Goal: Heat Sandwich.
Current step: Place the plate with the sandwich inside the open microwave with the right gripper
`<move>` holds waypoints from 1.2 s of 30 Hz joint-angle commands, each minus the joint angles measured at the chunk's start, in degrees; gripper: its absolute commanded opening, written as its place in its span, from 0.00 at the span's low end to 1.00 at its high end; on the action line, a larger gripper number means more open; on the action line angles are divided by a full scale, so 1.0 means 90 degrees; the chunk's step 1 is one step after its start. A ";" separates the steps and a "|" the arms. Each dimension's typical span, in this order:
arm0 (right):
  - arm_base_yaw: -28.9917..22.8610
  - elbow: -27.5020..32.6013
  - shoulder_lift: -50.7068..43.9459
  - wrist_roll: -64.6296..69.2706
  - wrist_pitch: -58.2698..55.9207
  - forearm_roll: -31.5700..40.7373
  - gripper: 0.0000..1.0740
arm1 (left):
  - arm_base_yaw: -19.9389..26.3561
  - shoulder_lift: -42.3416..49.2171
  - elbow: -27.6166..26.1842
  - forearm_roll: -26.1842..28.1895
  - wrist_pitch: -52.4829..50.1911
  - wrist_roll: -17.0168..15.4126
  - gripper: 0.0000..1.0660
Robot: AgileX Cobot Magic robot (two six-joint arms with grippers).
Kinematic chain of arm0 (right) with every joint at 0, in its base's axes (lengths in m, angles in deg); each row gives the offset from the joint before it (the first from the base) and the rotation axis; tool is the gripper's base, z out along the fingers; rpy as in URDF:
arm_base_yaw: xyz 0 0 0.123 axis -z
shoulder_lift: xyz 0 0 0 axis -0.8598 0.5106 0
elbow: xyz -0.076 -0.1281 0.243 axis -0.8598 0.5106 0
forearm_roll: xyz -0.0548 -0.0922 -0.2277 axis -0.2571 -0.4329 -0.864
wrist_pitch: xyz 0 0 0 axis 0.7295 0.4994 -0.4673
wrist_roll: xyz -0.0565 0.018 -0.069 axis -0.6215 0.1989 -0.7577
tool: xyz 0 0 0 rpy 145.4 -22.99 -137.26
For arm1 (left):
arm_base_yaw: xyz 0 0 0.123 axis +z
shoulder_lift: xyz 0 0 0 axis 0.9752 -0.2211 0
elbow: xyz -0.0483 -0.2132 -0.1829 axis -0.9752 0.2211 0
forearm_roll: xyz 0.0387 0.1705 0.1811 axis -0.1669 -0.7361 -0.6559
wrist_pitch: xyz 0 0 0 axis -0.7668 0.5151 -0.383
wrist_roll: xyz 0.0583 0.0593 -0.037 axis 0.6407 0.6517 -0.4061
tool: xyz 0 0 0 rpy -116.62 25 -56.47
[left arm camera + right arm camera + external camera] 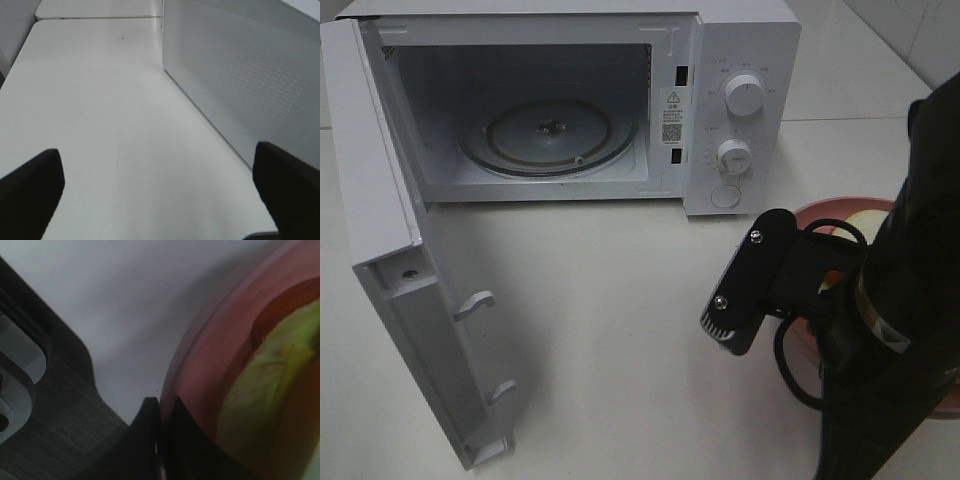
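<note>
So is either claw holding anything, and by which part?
The left gripper is open and empty. The right gripper is shut at the rim of the plate; it pinches that rim.

white table (pixel 620 300) bears the open microwave (pixel 750 50), well apart from the right claw (pixel 159 407), and a pink plate (pixel 200 370) pinched between its tips.

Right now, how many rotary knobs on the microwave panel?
2. The upper knob sits near the top of the control panel; the lower knob directly below it. The flat round button beneath is not a knob. None seem hidden.
</note>
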 commanded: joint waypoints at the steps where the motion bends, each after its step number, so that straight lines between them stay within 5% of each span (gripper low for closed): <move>1: -0.0223 0.0013 -0.0057 -0.0178 -0.0095 -0.0286 0.00 | 0.0006 0.0172 0.0025 0.0000 -0.0025 -0.0032 0.92; 36: -0.0497 0.0013 -0.0057 -0.4278 0.0974 -0.0306 0.01 | 0.0006 0.0172 0.0025 0.0000 -0.0025 -0.0032 0.92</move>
